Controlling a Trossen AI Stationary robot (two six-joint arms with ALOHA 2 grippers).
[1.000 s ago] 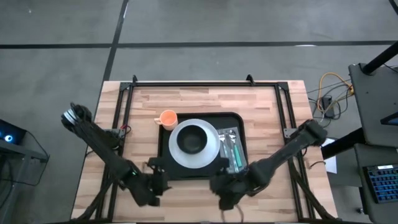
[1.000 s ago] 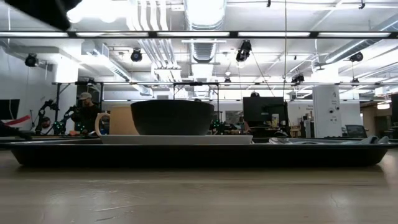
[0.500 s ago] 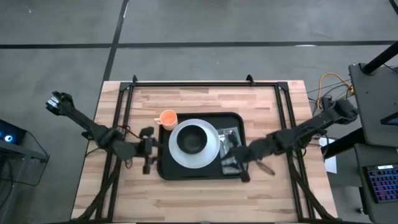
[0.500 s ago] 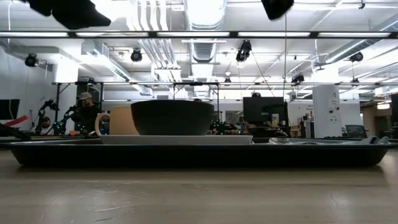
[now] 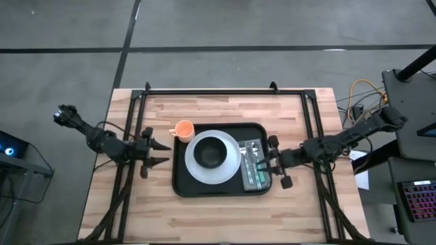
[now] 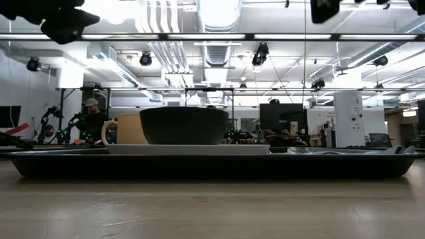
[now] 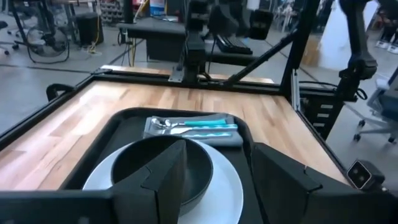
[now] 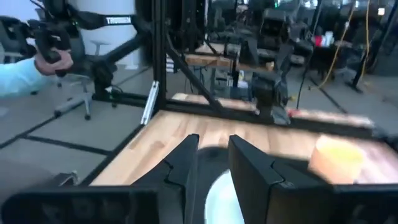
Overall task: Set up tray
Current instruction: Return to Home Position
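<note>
The black tray lies in the middle of the wooden table. On it are a white plate with a black bowl, and a grey cloth carrying cutlery. An orange cup stands at the tray's far left corner. My left gripper hovers just left of the tray, pointing level at it, open and empty; its wrist view looks over the bowl. My right gripper hovers over the tray's right rim, pointing level toward the plate, with a narrow empty gap.
A black metal frame runs along the table's far edge and down both sides. Bare wood lies between the tray and the near edge. In the right wrist view a person's light blue sleeve shows beyond the table.
Both grippers have come away from the table's near edge toward its far edge. They have tipped up from pointing down to pointing level. The left one now stands beside the tray's left side, the right one at its right rim. The tray and its load have stayed put.
</note>
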